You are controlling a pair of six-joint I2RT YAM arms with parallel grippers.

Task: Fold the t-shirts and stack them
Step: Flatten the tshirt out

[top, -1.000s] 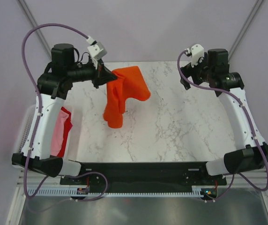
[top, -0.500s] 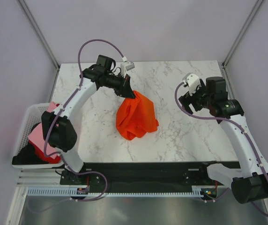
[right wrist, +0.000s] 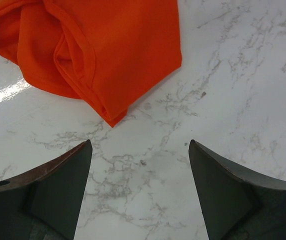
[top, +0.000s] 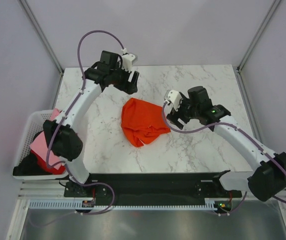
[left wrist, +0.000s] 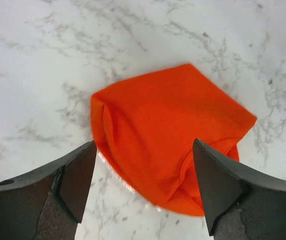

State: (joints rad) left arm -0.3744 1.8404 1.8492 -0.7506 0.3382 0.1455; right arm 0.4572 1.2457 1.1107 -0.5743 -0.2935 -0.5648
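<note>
From above, the bright orange soft-cloth t-shirt (top: 143, 122) lies in a rumpled heap near the middle of the white marble-patterned worktop (top: 208, 80). It sits between the left end effector (top: 133, 82), which is spread and empty beyond it, and the right end effector (top: 175, 117), which is also spread, just beside the heap's right edge. A pink garment (top: 42, 145) and a red garment (top: 55, 165) sit in the white plastic lattice basket (top: 33, 120) off the left edge. The step in hand looks like opening the heap flat before any fold. It would go best with each arm pinching a separate outer edge — a hem corner or a shoulder, one layer only — then lifting and drawing apart. In the left wrist view the fingers stand wide over the shirt, touching nothing. The cloth is matte and limp, doubled over itself, with a rolled fold along its left side. In the right wrist view the fingers are wide too, above bare glossy stone. A stitched hem curls across the bundle and one corner points toward the camera — probably the easiest place to grasp.
</note>
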